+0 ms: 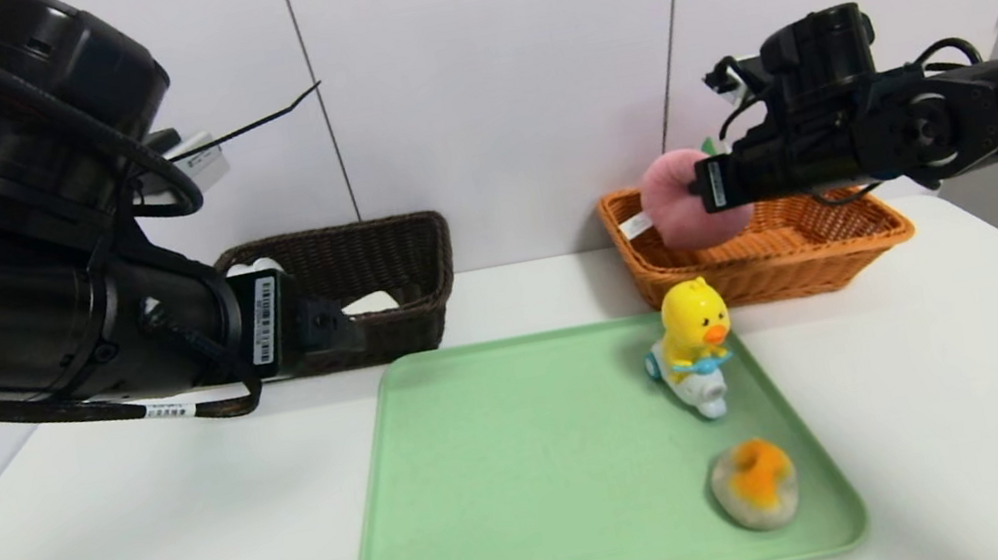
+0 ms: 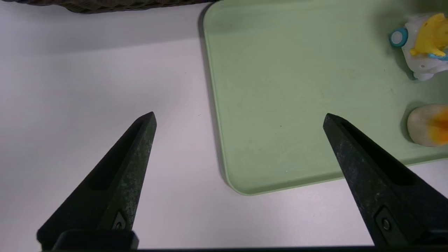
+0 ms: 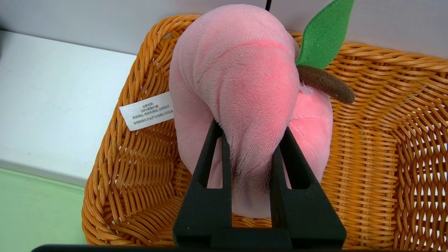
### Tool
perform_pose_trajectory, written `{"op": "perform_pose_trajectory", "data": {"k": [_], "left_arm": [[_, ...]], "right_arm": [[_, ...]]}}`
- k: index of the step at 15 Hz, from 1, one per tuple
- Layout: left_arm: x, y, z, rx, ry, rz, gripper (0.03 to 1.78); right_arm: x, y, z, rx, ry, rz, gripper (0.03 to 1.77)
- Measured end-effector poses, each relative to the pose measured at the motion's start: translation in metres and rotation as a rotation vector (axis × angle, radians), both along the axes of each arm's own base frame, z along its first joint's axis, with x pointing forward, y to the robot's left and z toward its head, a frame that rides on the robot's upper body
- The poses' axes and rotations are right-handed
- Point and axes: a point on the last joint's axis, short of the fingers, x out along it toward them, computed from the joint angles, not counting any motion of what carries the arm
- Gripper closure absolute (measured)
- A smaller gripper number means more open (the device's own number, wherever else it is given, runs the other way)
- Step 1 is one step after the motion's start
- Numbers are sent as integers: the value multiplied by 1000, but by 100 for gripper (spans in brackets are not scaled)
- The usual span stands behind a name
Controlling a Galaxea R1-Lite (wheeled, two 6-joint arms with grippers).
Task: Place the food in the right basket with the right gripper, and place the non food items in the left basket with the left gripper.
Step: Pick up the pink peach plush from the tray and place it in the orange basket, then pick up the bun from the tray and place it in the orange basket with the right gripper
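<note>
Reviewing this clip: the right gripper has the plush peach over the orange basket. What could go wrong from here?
1. The right gripper pinches only a fold of the plush peach, so it may slip early.
2. The peach hangs near the orange basket corner by the tray; released here, it might catch the rim and tip out.

A green tray [image 1: 512,480] lies on the white table [image 1: 98,550] before a white panelled wall [image 1: 504,66].

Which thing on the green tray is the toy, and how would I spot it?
Find the green tray in the middle of the white table. Two things sit along its right side; the duck is the one nearer the orange basket. It is bright yellow on a white scooter, unlike the grey-orange lump.
</note>
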Motion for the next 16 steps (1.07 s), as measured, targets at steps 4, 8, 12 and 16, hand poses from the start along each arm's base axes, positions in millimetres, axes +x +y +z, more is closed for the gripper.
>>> {"op": "perform_pose_trajectory", "data": {"k": [4,8,12,16], "left_arm": [[1,-1,0,-4,-5,-1,12],[1,-1,0,-3,-4,-1,12],[0,0,0,-4,-5,1,12],[-2,2,2,-8,-11,2,12]], "right_arm": [[0,0,0,-3,1,1,85],[-2,0,3,-1,-6,2,53],[-18,-3,21,14,1,34,36],[-53,-6,46,21,24,60,25]]}}
